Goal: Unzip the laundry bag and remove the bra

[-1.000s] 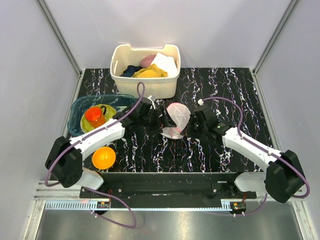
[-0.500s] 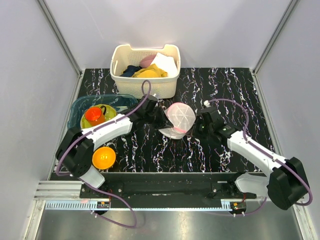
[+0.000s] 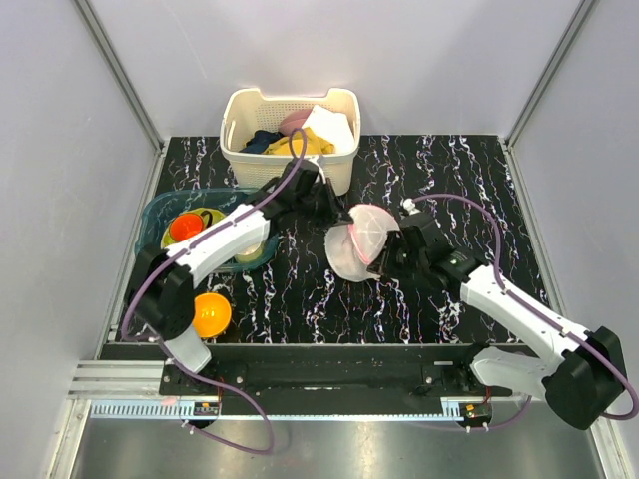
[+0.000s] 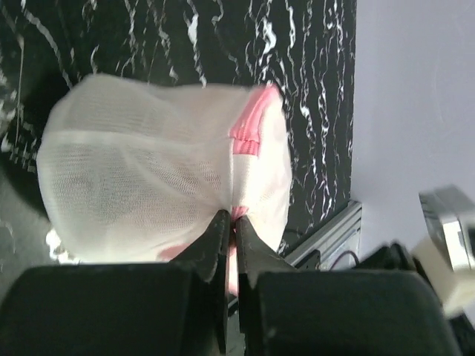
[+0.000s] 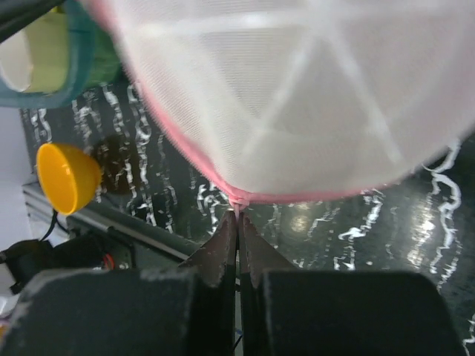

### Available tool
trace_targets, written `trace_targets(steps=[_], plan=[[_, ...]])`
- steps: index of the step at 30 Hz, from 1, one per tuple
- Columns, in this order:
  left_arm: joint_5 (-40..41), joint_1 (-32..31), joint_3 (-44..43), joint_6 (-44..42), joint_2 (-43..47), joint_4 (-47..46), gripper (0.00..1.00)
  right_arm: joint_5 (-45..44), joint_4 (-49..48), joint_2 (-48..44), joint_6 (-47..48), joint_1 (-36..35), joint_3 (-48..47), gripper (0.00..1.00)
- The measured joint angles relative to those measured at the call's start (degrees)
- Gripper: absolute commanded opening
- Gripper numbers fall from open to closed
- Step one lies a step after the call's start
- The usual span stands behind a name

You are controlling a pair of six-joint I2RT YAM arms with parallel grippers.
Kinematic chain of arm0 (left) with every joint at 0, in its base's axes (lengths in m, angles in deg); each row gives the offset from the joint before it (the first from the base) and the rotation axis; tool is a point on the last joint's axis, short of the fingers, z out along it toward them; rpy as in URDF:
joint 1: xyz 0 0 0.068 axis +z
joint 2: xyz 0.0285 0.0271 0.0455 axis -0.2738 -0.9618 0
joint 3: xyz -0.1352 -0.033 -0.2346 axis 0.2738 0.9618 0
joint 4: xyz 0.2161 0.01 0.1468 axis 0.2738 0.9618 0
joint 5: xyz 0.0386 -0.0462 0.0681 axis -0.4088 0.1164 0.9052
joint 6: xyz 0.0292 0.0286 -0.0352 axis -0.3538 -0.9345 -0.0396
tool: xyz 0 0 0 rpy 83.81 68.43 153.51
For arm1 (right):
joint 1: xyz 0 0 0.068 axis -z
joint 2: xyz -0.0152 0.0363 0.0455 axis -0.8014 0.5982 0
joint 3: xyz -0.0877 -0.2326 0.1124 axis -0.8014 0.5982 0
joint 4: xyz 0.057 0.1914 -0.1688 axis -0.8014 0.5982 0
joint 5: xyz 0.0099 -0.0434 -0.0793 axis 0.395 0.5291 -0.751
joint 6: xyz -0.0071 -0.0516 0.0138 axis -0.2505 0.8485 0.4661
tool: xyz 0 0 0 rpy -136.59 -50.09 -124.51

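Observation:
The laundry bag, a domed white mesh case with a pink rim, hangs tilted above the middle of the table between both grippers. My left gripper reaches it from the back left. In the left wrist view that gripper is shut on the pink edge where the mesh bunches. My right gripper is at the bag's near right side. In the right wrist view it is shut on a small pink tab at the rim below the dome. The bra is hidden.
A white slatted basket with clothes stands at the back. A teal tub holding an orange cup and a green plate sits at the left. An orange bowl lies near the left arm's base.
My left gripper was open beside the bag; it has shut on the rim and moved back and right. The bag has lifted, turned and shifted slightly right. The right gripper stays shut.

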Motion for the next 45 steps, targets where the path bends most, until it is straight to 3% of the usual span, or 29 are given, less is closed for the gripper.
trace_targets(steps=[3, 4, 6, 10, 14, 20, 31, 34, 35, 36, 45], plan=[[0.02, 0.13, -6.88, -2.05, -5.31, 1.73, 0.56, -0.07, 0.17, -0.09, -0.7, -2.23, -2.4, 0.0], [0.07, 0.13, -8.55, -2.75, -6.49, 2.34, 0.77, -0.17, 0.2, -0.17, -0.87, -2.49, -2.91, 0.0], [0.52, 0.13, -9.64, -3.96, -7.32, 2.86, 0.85, -0.66, 0.17, -0.52, -1.29, -2.67, -3.65, 0.0], [1.42, 0.13, -8.11, -4.35, -4.72, 4.35, 0.88, -1.66, 0.17, -0.02, -1.75, -2.67, -3.82, 0.0], [1.22, 0.2, -1.75, -4.17, 3.34, 5.11, 0.88, -1.44, -0.26, 2.19, -2.38, -2.69, -3.8, 0.0], [-2.56, -0.39, 5.22, -1.66, 8.07, 0.76, 0.88, -1.38, -1.25, 3.58, -2.58, -2.69, -3.8, 0.0], [-6.19, -4.85, 5.86, -0.09, -0.11, -3.26, 0.73, -0.96, -1.49, 3.65, -2.62, -2.69, -3.74, 0.0], [-6.6, -5.22, 4.46, 0.28, -2.51, -3.61, 0.36, -0.81, -1.53, 3.63, -2.75, -2.69, -3.63, 0.0], [-6.73, -5.29, 4.0, 0.24, -3.15, -3.74, 0.09, -0.59, -1.53, 3.61, -2.75, -2.69, -3.56, 0.0], [-6.84, -5.33, 3.74, 0.7, -3.52, -3.93, 0.0, -0.57, -1.53, 3.54, -2.75, -2.69, -3.48, 0.0], [-6.45, -4.48, 0.83, -1.38, -3.69, 0.09, 0.0, -2.62, -1.55, -0.22, -2.54, -1.38, 3.06, 0.0]])
